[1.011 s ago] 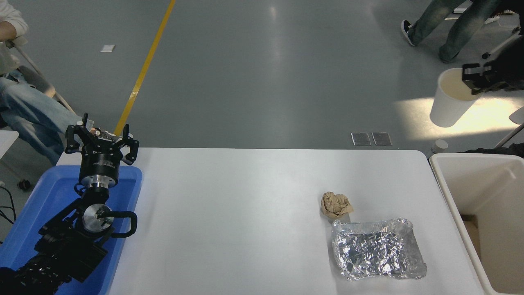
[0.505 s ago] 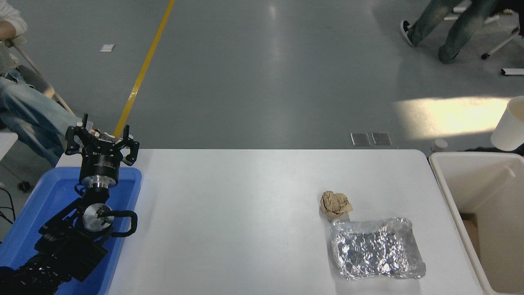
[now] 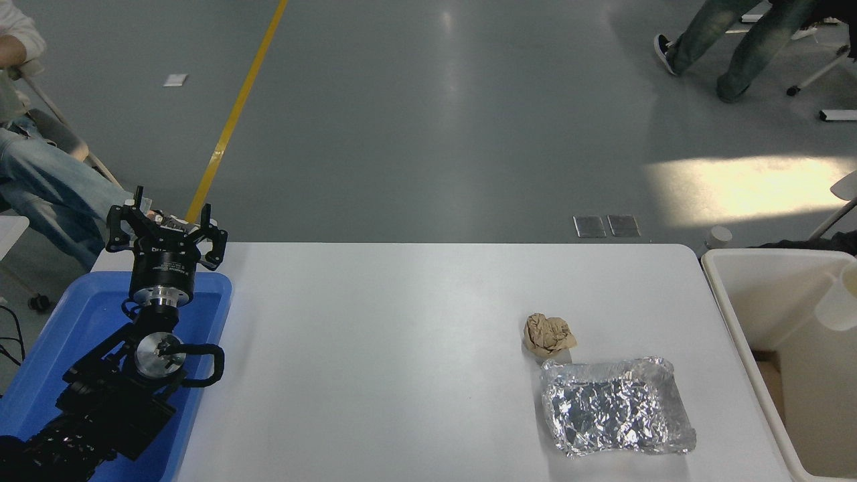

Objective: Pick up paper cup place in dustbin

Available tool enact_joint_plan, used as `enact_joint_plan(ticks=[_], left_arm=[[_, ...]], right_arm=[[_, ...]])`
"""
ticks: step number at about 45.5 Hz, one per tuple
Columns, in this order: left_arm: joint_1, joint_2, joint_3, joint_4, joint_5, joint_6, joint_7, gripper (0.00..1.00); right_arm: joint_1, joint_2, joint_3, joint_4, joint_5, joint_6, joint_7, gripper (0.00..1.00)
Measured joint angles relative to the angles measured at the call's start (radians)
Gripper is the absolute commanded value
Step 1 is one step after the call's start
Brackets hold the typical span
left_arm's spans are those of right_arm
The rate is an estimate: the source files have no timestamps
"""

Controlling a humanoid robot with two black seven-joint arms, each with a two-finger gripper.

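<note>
The white paper cup (image 3: 840, 302) is above the cream-white dustbin (image 3: 743, 335) at the picture's right edge, blurred against the bin's far wall and cut off by the frame. My right arm and gripper are out of view. My left gripper (image 3: 165, 227) is open and empty, parked over the blue tray at the lower left.
A crumpled brown paper ball (image 3: 548, 333) and a crumpled foil tray (image 3: 616, 415) lie on the white table (image 3: 375, 361) near the bin. A blue tray (image 3: 87, 321) sits under my left arm. A seated person's legs are at the far left, another's at the top right.
My right gripper held the cup high above the bin, then left the picture. The cup has been lowered toward the bin.
</note>
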Motion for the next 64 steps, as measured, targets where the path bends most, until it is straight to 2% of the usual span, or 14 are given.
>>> enact_joint_plan(ticks=[12, 25, 26, 28, 29, 30, 31, 42, 48, 64], left_arm=[[0.0, 0.0, 0.0, 0.0, 0.0, 0.0, 0.0, 0.99], [0.0, 0.0, 0.0, 0.0, 0.0, 0.0, 0.0, 0.99], [0.0, 0.0, 0.0, 0.0, 0.0, 0.0, 0.0, 0.99], [0.0, 0.0, 0.0, 0.0, 0.0, 0.0, 0.0, 0.99], [0.0, 0.0, 0.0, 0.0, 0.0, 0.0, 0.0, 0.99], [0.0, 0.0, 0.0, 0.0, 0.0, 0.0, 0.0, 0.99], [0.0, 0.0, 0.0, 0.0, 0.0, 0.0, 0.0, 0.99], [0.0, 0.0, 0.0, 0.0, 0.0, 0.0, 0.0, 0.99], [-0.001, 0.0, 0.0, 0.0, 0.001, 0.0, 0.0, 0.99], [0.0, 0.0, 0.001, 0.0, 0.002, 0.0, 0.0, 0.99]], right_arm=[[-0.192, 0.103, 0.222, -0.076, 0.0, -0.15, -0.015, 0.0], [-0.263, 0.149, 0.311, -0.11, 0.001, -0.222, -0.023, 0.0], [-0.266, 0.151, 0.315, -0.112, 0.001, -0.228, -0.023, 0.03], [-0.269, 0.153, 0.319, -0.114, 0.001, -0.233, -0.023, 0.41], [-0.272, 0.155, 0.322, -0.115, 0.001, -0.237, -0.023, 0.64], [-0.273, 0.155, 0.323, -0.115, 0.001, -0.239, -0.024, 0.93], [-0.273, 0.156, 0.325, -0.115, 0.002, -0.24, -0.024, 1.0], [-0.25, 0.154, 0.341, -0.098, 0.009, -0.255, -0.02, 1.0], [-0.193, 0.102, 0.328, -0.066, 0.007, -0.249, -0.018, 1.0], [0.262, -0.051, 0.034, 0.256, -0.015, -0.208, -0.015, 1.0]])
